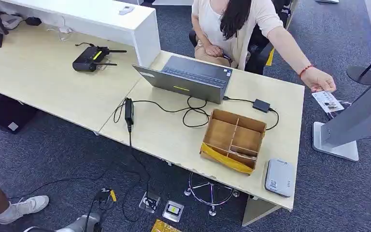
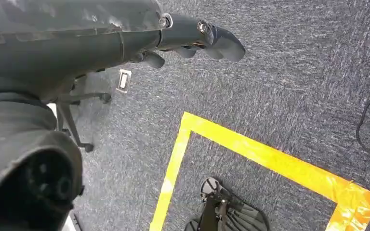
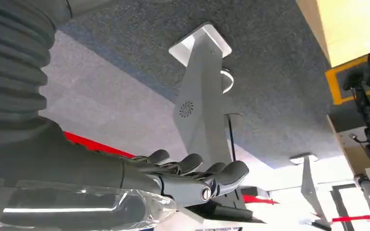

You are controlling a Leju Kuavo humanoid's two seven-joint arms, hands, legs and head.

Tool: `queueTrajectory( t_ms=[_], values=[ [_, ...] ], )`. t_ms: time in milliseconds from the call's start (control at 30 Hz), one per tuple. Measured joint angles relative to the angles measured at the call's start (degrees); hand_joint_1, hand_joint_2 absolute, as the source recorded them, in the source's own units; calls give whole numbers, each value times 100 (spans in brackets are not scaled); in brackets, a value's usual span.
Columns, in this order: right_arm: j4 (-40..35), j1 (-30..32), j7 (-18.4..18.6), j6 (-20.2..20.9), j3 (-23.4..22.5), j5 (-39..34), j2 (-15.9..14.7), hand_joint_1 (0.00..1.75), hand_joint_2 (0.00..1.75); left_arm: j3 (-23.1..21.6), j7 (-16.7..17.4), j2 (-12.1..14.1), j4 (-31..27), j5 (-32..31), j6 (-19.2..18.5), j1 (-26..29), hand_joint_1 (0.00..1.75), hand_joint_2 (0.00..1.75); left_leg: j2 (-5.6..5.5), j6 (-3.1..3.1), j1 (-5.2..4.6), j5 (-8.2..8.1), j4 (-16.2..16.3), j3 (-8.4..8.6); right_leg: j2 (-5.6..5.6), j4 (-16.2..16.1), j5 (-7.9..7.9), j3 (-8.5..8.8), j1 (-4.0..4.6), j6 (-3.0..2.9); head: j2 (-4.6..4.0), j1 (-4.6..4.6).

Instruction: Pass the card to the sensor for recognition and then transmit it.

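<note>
A person's hand [image 1: 319,79] holds a white printed card [image 1: 327,101] out past the table's right edge, above the carpet. The grey card sensor [image 1: 278,177] lies flat at the near right corner of the table [image 1: 164,135]. My left hand [image 2: 192,38] hangs over the blue carpet with its dark fingers loosely apart and nothing in them. In the right wrist view my right hand [image 3: 192,175] has its fingers stretched out side by side, empty, close to a grey stand [image 3: 200,106].
A wooden divided box [image 1: 234,139] sits by the sensor, behind it an open laptop [image 1: 191,77] with cables and a power brick [image 1: 261,105]. The person sits behind the table. A grey kiosk stand [image 1: 352,125] rises at the right. Yellow floor tape [image 2: 265,154] marks the carpet.
</note>
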Motion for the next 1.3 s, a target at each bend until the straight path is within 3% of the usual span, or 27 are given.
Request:
queueTrajectory(
  t_ms=[400, 600, 733, 1300],
  values=[
    [-2, 95, -9, -76, 158, -13, 110, 0, 175, -2, 0, 2, 0, -4, 2, 0, 0, 0, 0, 0, -1, 0, 0, 0, 0, 0, 0, 0, -1, 0, 0, 0],
    [-28, 179, -98, -816, 188, -61, 392, 0, 175, -2, 4, 2, 0, 9, 7, -2, 0, 0, 6, 0, 2, 0, 0, 1, 6, 1, 0, 0, 2, 0, 0, 0],
    [-28, 199, -114, -1001, 219, -81, 621, 0, 175, -2, 4, 0, 0, 35, 37, -3, 0, 0, 8, -1, 7, 0, 0, 2, 6, 2, 0, -1, 7, -1, 0, 0],
    [-28, 198, -129, -1124, 260, -164, 964, 0, 175, -2, 31, -2, 2, 9, 66, 1, 0, 0, 8, -1, 7, 0, 0, 1, 6, 1, -1, -1, 7, -1, 0, 0]
  ],
)
